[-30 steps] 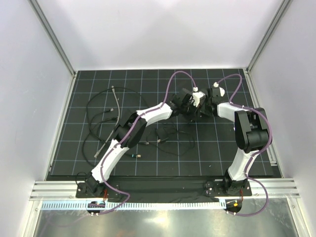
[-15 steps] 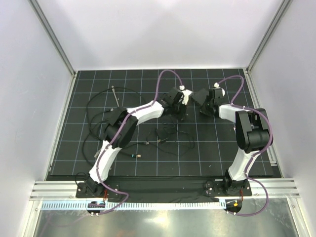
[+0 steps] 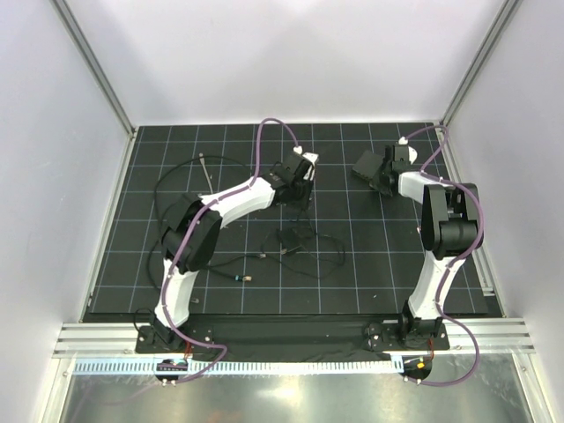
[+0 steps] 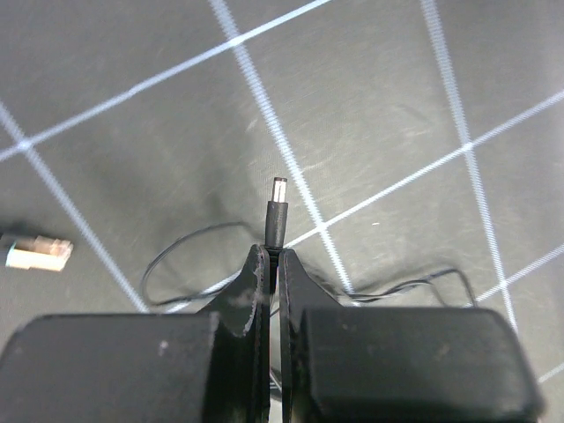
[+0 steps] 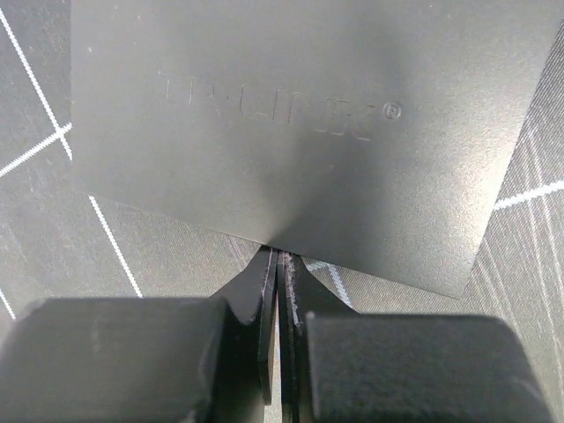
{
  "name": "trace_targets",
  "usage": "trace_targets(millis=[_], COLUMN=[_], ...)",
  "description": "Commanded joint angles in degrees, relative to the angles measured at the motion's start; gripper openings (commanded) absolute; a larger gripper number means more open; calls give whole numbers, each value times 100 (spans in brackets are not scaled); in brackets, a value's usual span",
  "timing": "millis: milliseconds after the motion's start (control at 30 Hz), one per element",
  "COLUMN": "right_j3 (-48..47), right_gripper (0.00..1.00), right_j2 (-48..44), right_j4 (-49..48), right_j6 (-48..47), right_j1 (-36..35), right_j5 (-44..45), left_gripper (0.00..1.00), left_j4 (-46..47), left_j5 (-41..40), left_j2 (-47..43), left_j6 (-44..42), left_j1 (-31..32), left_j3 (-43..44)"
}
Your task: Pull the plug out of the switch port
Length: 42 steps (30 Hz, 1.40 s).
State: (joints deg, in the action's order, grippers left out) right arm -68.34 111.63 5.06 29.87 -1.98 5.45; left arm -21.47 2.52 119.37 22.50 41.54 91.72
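My left gripper (image 4: 272,251) is shut on a black barrel plug (image 4: 278,214) with a silver tip, which sticks out past the fingertips, free of any socket, above the mat. In the top view the left gripper (image 3: 296,179) is near the centre. The flat matte-black switch box (image 3: 368,165) is at the back right, well apart from the plug. My right gripper (image 5: 278,256) is shut at the near edge of the box (image 5: 300,115), whose top face carries an embossed logo. It also shows in the top view (image 3: 391,173). The port row is hidden.
A small black block (image 3: 289,240) with thin black wires lies mid-mat. Loose cables (image 3: 189,207) sprawl at the left. A clear network connector (image 4: 35,254) lies on the mat near the left gripper. Grey walls and metal rails bound the black gridded mat (image 3: 264,291).
The two grippers were close together mid-mat. The left one has drawn away to the left with the plug. The right one has moved back and right, with the switch box.
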Motion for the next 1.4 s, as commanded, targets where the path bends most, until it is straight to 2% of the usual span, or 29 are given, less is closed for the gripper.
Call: trace_targets(millis=[0, 67, 133, 267, 300, 367, 400, 433, 600, 633, 667, 733, 767, 833, 867, 900, 933, 967, 1033, 1067, 1200, 1267, 1367], right_j3=[30, 232, 364, 628, 681, 830, 892, 944, 1305, 1410, 1489, 1778, 1902, 2252, 2368, 2482, 2709, 2807, 3018, 3010, 3080, 3230, 3458], right_gripper=[7, 9, 9, 10, 11, 17, 19, 27, 46, 56, 62, 90, 99, 100, 100, 100, 100, 100, 100, 100, 100, 100, 100], right_j2=[-273, -466, -818, -1511, -1652, -2109, -2250, -2391, -3208, -3322, -3593, -3902, -4052, -4500, -4641, -4912, -5019, -5142, -5457, -5546, -5837, -5715, -5652], right_j4=[-189, -338, -383, -164, -94, 204, 302, 503, 1013, 1215, 1321, 1619, 1708, 2067, 2191, 2305, 2489, 2569, 2623, 2658, 2614, 2290, 1659], right_j6=[54, 98, 116, 19, 2, -77, -112, -130, -279, -306, -332, -359, -368, -359, -324, -254, -184, -140, 9, 28, 195, 142, 133], right_j1=[4, -31, -144, -417, -478, -645, -689, -733, -786, -795, -821, -865, -900, -945, -971, -1015, -1032, -1050, -1085, -1111, -1121, -1121, -1121], right_j5=[-342, -466, -756, -765, -704, -572, -572, -319, -203, -142, -80, -18, 52, 227, 428, 578, 658, 702, 589, 397, -235, -544, -1982], left_gripper=[0, 0, 6, 27, 41, 60, 77, 99, 100, 100, 99, 100, 100, 100, 100, 100, 100, 100, 100, 100, 100, 100, 100], left_j4=[-383, -489, -472, -419, -410, -366, -340, -305, -130, 10, 73, 371, 476, 862, 1012, 1457, 1740, 2004, 2716, 2980, 3534, 3755, 4816], left_j5=[-568, -630, -726, -876, -885, -859, -876, -903, -913, -868, -842, -701, -648, -421, -298, -270, 174, 291, 450, 607, 617, 635, 1021], left_j2=[-195, -160, -160, -160, -151, -177, -221, -265, -1151, -1336, -1764, -2188, -2451, -3152, -3366, -3551, -3909, -4052, -4438, -4562, -5151, -5562, -6238], left_j6=[263, 316, 422, 378, 386, 421, 448, 483, 623, 728, 799, 922, 1088, 1317, 1631, 1817, 2019, 2169, 2600, 2680, 2970, 3119, 3409], left_j1=[3, 3, 3, -14, -40, -119, -137, -155, -164, -164, -155, -155, -155, -155, -155, -155, -155, -155, -155, -155, -164, -181, -208], left_j3=[-41, -32, -84, -120, -120, -120, -137, -146, -461, -715, -874, -1443, -1647, -2147, -2707, -3017, -3324, -3980, -4572, -5080, -5926, -6218, -6920])
